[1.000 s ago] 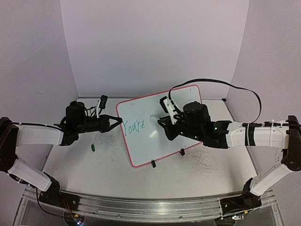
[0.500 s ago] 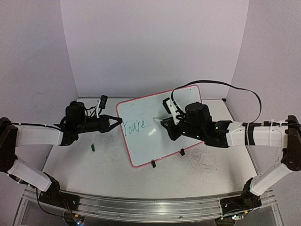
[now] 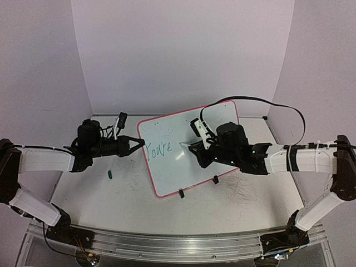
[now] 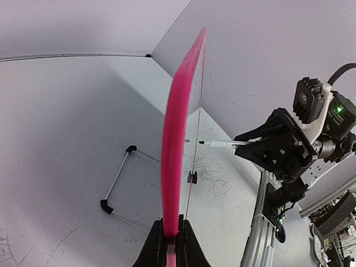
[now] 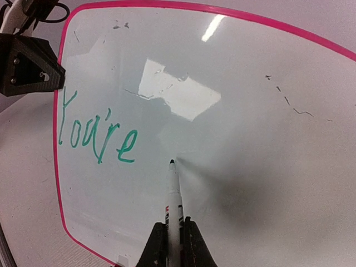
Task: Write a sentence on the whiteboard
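Nearest on the tabletop: grey scribble marks and a small green cap, lying at 8 o'clock from the whiteboard. Whiteboard is mid-table, propped up at a tilt on two black clip feet at its near edge. L gripper is clamped tight on the pink frame at the board's 9 o'clock edge. R gripper comes in from 3 o'clock, pinched closed on a marker. Marker tip sits just past the sentence, which is one green word, "You're", on the board's left part. Can't tell if tip touches. Black cable loops behind R arm, toward 1 o'clock.
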